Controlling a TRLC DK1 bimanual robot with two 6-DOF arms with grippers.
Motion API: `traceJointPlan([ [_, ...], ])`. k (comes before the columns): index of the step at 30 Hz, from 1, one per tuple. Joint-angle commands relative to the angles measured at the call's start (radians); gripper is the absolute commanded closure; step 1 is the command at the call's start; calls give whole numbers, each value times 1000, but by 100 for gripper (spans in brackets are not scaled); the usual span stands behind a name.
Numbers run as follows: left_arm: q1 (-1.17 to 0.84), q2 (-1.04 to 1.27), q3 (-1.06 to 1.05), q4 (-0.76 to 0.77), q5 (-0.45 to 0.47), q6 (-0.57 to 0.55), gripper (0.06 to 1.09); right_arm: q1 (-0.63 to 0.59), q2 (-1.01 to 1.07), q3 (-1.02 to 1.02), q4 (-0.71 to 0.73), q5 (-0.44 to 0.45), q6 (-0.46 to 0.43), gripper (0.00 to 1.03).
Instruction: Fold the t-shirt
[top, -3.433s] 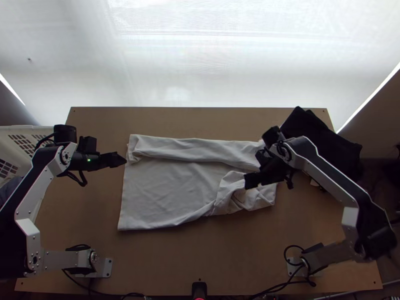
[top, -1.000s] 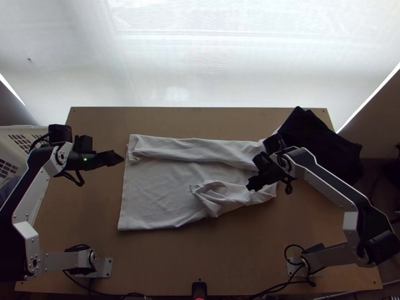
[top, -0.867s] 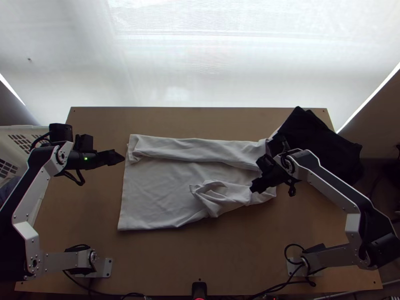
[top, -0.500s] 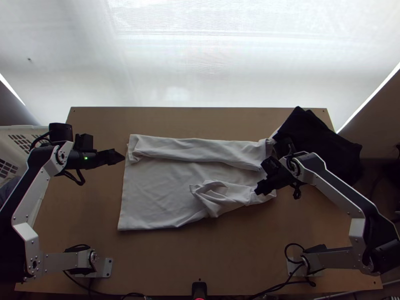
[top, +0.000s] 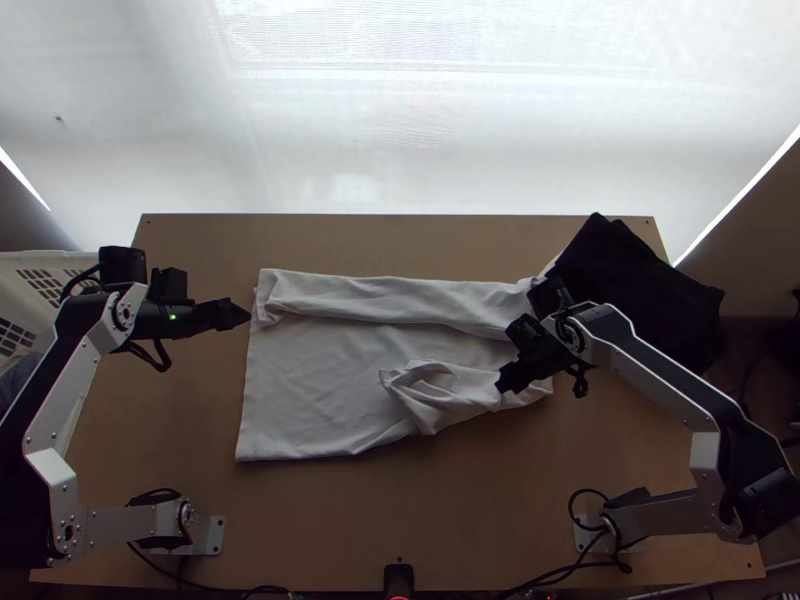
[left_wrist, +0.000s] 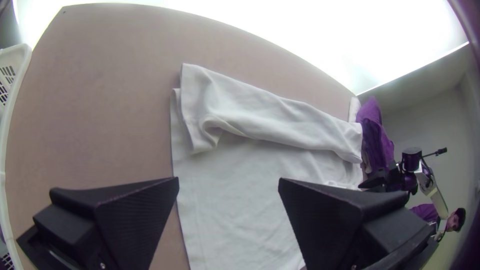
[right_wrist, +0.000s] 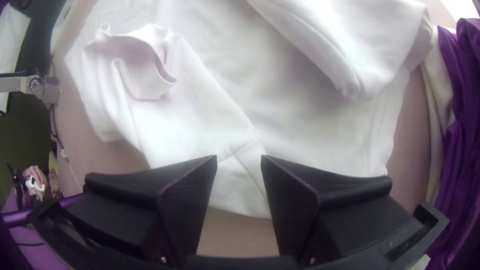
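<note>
A white t-shirt (top: 330, 380) lies on the table, its far side folded inward in a long strip and its near right part bunched in a loose fold. My left gripper (top: 248, 316) is by the shirt's left edge; in the left wrist view the left gripper (left_wrist: 228, 182) stands open, the shirt (left_wrist: 240, 200) behind its gap. Over the shirt's right end is my right gripper (top: 500, 385). The right wrist view has the right gripper (right_wrist: 239, 160) open with fingers parted, above the shirt (right_wrist: 310, 120) near its edge, holding nothing.
Dark cloth (top: 640, 290) is heaped at the table's far right corner, beside the right arm. A white basket (top: 40, 285) with slotted walls stands off the left side. Bare wooden table (top: 400, 520) runs along the near side.
The right gripper has let go of the shirt's near right part, now laid farther left than at first. It shifted right, then slightly back left. The left arm has barely moved.
</note>
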Motion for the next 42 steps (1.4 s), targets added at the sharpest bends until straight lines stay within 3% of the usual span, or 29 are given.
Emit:
traceJointPlan([
  [1, 11, -1, 1, 0, 0, 6, 12, 15, 50, 4, 0, -7, 19, 51],
  [8, 14, -1, 0, 0, 2, 9, 12, 17, 74, -1, 0, -13, 23, 54],
  [13, 17, -4, 3, 0, 0, 11, 12, 5, 53, -19, 0, -53, 17, 99],
  [14, 17, -4, 3, 0, 2, 11, 12, -3, 39, -24, -3, -54, 17, 100],
  [26, 23, -10, -16, -23, 2, 25, 12, -92, -144, -87, -137, -92, -27, 100],
  [37, -37, -18, -108, -158, -30, 216, 12, -138, -127, -159, -210, -96, -81, 100],
  [42, -89, 22, -106, -284, -118, 285, 12, -138, -73, -172, -276, -94, -127, 100],
])
